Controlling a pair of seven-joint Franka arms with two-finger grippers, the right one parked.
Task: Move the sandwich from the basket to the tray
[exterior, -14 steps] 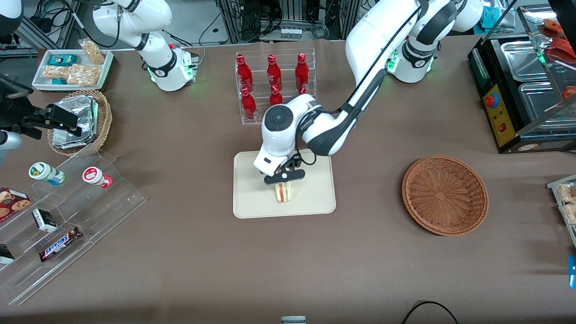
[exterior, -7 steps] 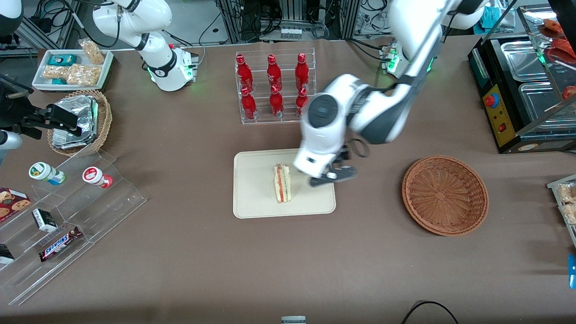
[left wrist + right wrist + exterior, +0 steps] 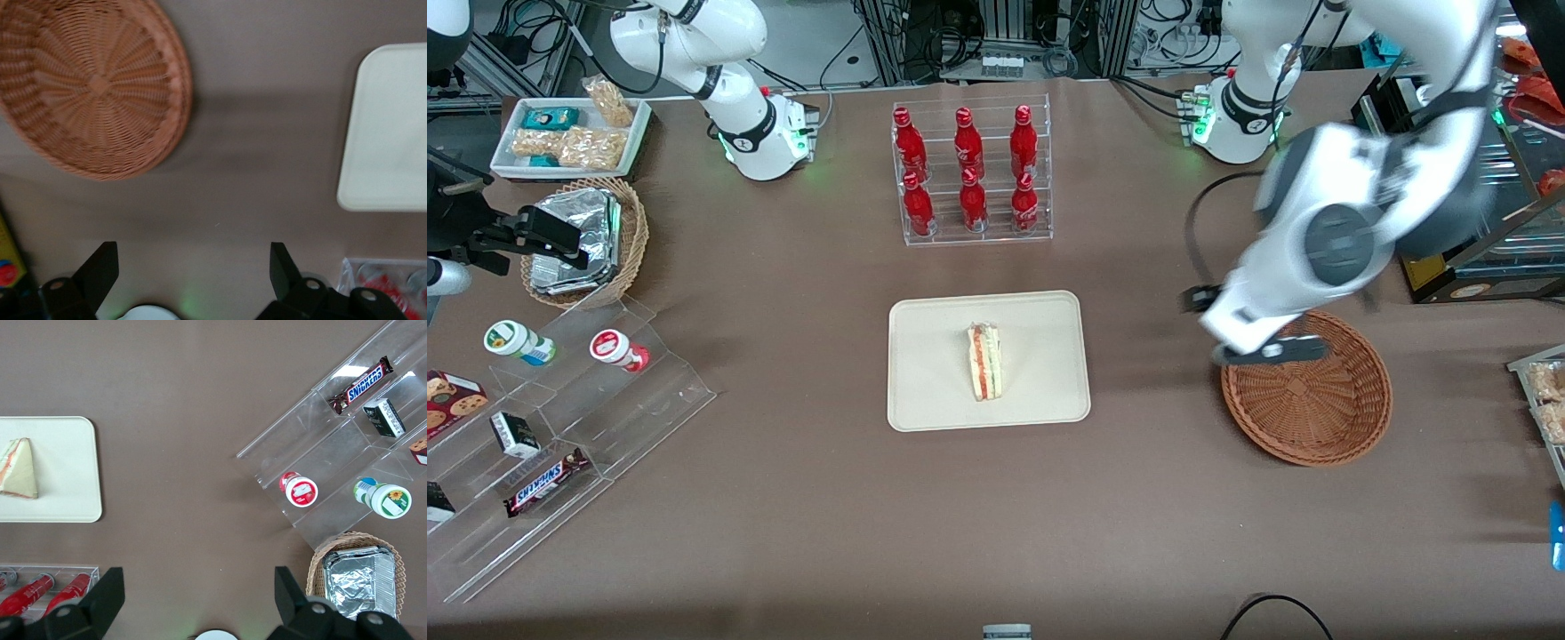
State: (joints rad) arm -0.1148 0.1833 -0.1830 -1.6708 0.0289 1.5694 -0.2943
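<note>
Now, from the front, we see the small triangular sandwich point(image 3: 985, 362) of pale bread with red, orange and green layers lying near the middle of the flat cream-beige rectangular tray point(image 3: 925, 396). The left arm's gripper point(image 3: 1267, 353) hangs over the rim of the shallow reddish-brown wicker basket point(image 3: 1316, 409), toward the working arm's end of the brown table point(image 3: 996, 524).

Through the left wrist camera, we find the black fingers point(image 3: 100, 270) spread wide with nothing between them; basket point(image 3: 87, 87) and tray corner point(image 3: 387, 133) lie well apart.

Through the right wrist camera, the sandwich point(image 3: 19, 469) rests on the tray point(image 3: 70, 487).
</note>
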